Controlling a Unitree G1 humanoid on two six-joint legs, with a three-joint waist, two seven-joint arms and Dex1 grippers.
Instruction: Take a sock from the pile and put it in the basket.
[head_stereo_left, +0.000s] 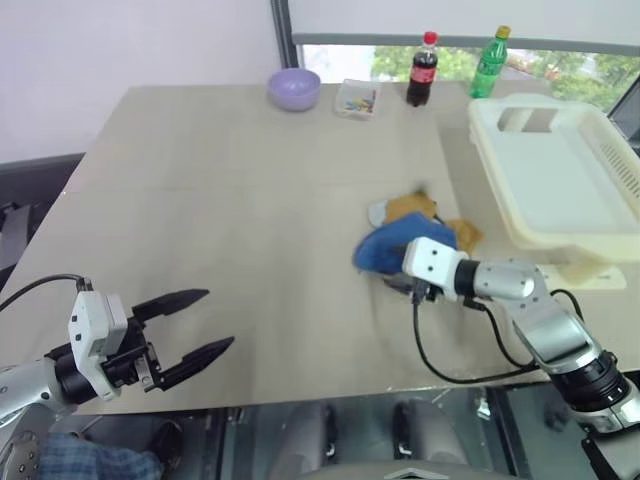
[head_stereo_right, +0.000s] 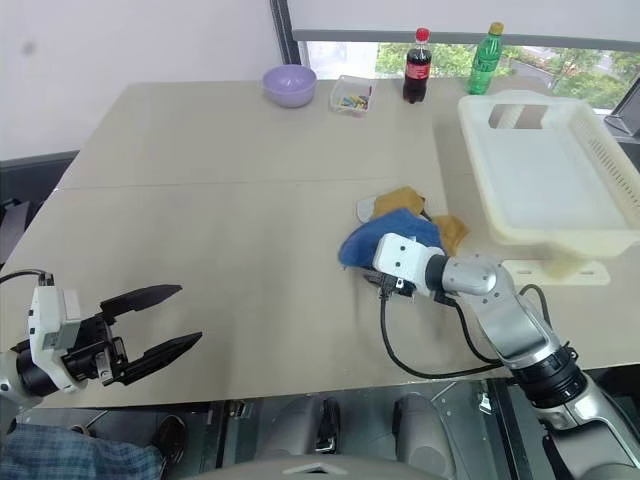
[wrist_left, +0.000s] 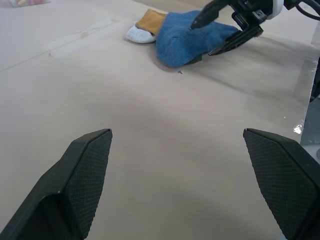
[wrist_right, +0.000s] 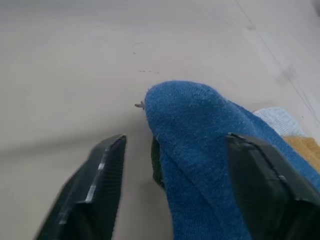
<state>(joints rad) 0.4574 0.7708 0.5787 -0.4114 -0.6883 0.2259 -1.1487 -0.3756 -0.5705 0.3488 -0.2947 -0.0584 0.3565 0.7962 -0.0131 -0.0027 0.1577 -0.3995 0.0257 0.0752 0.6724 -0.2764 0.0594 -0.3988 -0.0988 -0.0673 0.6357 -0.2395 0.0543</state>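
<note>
Right gripper (wrist_right: 172, 165), fingers spread, straddles the blue sock (wrist_right: 210, 150) on the pile (head_stereo_left: 420, 235); left gripper (head_stereo_left: 200, 330) hangs spread, near left.

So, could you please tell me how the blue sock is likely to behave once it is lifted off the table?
The blue sock is knit fabric lying bunched and folded, so it will probably droop limply from the right hand. It looks light. It overlaps the yellow sock, so it may drag that along.

The blue sock (wrist_right: 200, 130) is showing a soft knitted cloth, the table (head_stereo_left: 230, 210) is looking matt and smooth, and the basket (head_stereo_left: 500, 130) is looking like smooth plastic.
</note>
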